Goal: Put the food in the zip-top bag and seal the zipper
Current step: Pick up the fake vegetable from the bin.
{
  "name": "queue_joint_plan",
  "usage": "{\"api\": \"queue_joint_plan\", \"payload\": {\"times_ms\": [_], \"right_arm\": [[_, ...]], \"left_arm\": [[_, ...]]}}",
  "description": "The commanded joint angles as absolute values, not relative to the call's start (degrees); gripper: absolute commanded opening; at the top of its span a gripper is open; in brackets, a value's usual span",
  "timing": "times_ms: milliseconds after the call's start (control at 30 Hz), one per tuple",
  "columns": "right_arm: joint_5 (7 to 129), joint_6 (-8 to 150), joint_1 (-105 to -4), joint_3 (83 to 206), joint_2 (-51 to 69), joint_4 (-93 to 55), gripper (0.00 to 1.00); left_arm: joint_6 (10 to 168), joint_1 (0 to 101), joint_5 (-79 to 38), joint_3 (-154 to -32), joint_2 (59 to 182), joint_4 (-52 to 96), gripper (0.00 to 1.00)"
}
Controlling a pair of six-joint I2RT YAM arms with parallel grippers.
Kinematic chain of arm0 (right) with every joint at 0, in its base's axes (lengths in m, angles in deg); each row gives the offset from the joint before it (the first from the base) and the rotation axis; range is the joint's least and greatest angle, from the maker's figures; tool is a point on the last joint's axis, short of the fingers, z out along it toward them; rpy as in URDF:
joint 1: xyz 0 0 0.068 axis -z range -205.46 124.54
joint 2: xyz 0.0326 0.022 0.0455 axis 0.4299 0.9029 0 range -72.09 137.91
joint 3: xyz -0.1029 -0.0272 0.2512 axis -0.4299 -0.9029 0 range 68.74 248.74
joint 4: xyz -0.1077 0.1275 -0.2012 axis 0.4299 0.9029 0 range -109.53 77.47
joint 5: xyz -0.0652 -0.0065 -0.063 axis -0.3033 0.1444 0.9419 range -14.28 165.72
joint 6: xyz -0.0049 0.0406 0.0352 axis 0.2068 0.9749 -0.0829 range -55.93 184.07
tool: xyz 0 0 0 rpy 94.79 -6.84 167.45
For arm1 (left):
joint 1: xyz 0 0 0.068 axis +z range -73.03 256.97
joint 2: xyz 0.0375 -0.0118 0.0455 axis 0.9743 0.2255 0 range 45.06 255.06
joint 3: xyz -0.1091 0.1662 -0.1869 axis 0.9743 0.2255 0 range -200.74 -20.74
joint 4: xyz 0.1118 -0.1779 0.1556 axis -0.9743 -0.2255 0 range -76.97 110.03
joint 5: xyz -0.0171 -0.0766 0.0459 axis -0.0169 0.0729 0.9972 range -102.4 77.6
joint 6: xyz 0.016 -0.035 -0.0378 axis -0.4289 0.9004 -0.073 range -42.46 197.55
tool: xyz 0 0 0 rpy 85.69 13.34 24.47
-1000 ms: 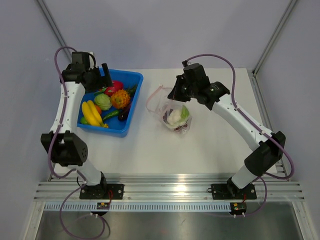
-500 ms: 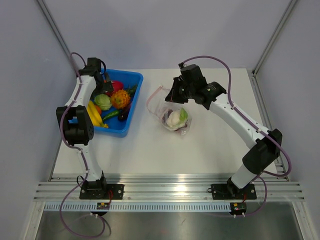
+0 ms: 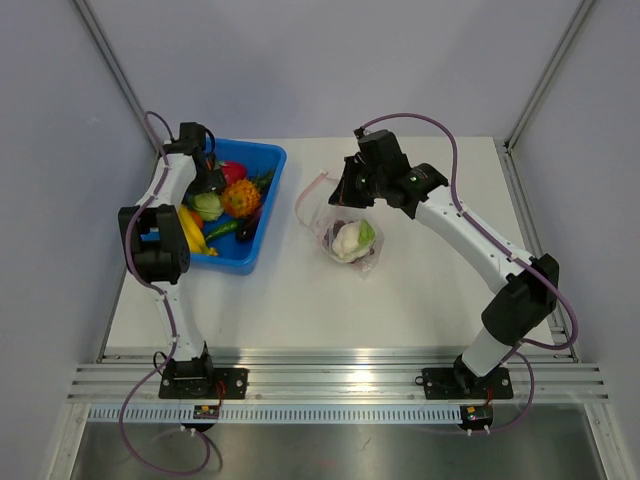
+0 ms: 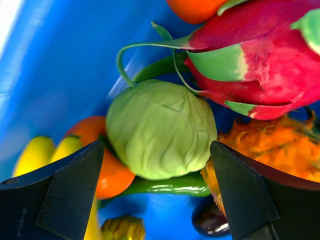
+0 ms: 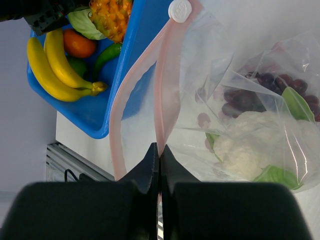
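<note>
Left end effector [image 4: 156, 155] was released, jaws wide either side of the rounded, veined pale green cabbage [image 4: 160, 130] in the glossy blue plastic tray [image 4: 60, 70], far left. Scaly red dragon fruit [image 4: 255, 55] sat beside it. Right of the tray on the white surface [image 3: 300, 300], the crinkly clear zip-top bag [image 5: 260, 65] held lumpy white cauliflower [image 5: 250, 140] and purple grapes [image 5: 245, 97]. Right end effector [image 5: 160, 150] was clenched on the thin pink zipper [image 5: 165, 75].
</note>
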State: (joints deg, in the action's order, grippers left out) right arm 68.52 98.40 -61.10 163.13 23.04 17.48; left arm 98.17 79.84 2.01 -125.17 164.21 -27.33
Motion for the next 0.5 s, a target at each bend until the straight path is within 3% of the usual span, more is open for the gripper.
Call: {"api": "queue_joint_plan", "payload": {"times_ms": [0, 133, 267, 467], "right_arm": [[67.6, 98.3, -61.8, 164.9, 23.0, 14.7, 0.0], [67.4, 98.4, -61.8, 164.6, 22.8, 14.5, 0.0], [67.2, 98.5, -61.8, 164.6, 22.7, 14.4, 0.0], [67.4, 98.6, -61.8, 164.3, 22.0, 14.5, 0.0]], "left_arm": [[99.6, 80.1, 3.0, -124.0, 165.2, -26.5, 0.89], [98.7, 80.1, 3.2, -124.1, 165.2, -26.3, 0.79], [98.2, 80.1, 3.5, -125.5, 165.1, -27.3, 0.57], [97.8, 80.0, 3.9, -124.8, 158.3, -27.3, 0.36]]}}
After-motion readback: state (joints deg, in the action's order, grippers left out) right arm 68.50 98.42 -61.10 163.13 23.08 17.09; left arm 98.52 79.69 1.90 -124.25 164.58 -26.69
